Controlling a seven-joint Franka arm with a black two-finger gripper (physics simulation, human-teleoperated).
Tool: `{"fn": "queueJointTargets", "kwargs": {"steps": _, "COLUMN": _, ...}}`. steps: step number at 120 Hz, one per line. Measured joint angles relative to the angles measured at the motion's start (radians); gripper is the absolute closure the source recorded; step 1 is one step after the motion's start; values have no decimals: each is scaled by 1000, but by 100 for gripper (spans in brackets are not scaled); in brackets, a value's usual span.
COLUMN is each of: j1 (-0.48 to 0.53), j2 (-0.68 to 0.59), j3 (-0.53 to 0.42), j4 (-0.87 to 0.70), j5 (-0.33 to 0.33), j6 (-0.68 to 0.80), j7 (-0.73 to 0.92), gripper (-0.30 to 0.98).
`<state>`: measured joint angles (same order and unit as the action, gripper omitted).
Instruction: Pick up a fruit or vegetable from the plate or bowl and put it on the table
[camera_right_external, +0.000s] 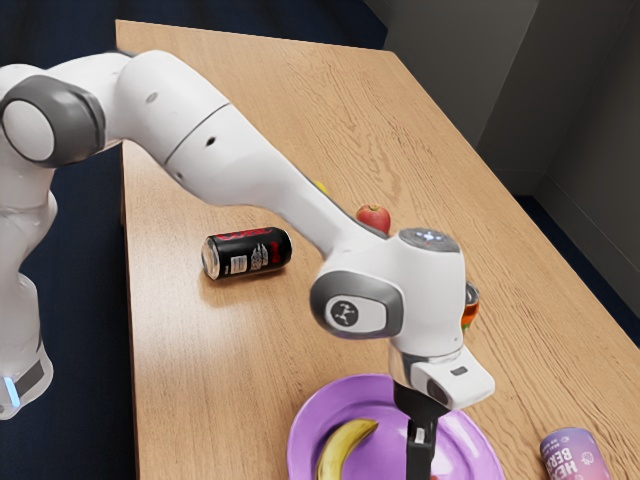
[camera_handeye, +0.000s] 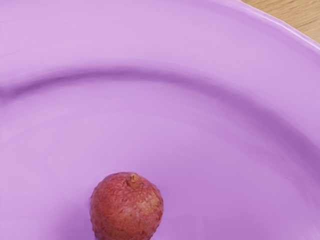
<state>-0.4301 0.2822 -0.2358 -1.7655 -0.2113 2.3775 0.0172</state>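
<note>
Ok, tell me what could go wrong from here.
The small red fruit is round and sits on a smooth plate, so it might roll or slip out if the gripper meets it off-centre. The banana lies on the same plate and could get nudged. The plate's raised rim might catch the fruit if it is carried out too low.

Picture edges cut off the purple plate (camera_right_external: 340, 393), the banana (camera_right_external: 341, 446), the pink can (camera_right_external: 573, 458) and the red fruit (camera_handeye: 126, 207)

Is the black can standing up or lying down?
Lying down: the black can rests on its curved side on the table, with one round end facing the exterior view's left.
</note>
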Motion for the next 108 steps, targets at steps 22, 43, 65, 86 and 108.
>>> {"fn": "queueJointTargets", "kwargs": {"steps": 22, "j1": 4, "j2": 15, "j3": -4, "j4": 4, "j5": 1, "j6": 0, "j7": 8, "gripper": 0}}
{"fn": "queueJointTargets", "kwargs": {"steps": 43, "j1": 10, "j2": 35, "j3": -14, "j4": 29, "j5": 5, "j6": 0, "j7": 13, "gripper": 0}}
{"fn": "queueJointTargets", "kwargs": {"steps": 65, "j1": 30, "j2": 54, "j3": -33, "j4": 38, "j5": 8, "j6": 0, "j7": 19, "gripper": 0}}
{"fn": "queueJointTargets", "kwargs": {"steps": 86, "j1": 33, "j2": 62, "j3": -34, "j4": 38, "j5": 9, "j6": 0, "j7": 24, "gripper": 0}}
{"fn": "queueJointTargets", "kwargs": {"steps": 108, "j1": 58, "j2": 83, "j3": -55, "j4": 58, "j5": 10, "j6": 0, "j7": 29, "gripper": 0}}
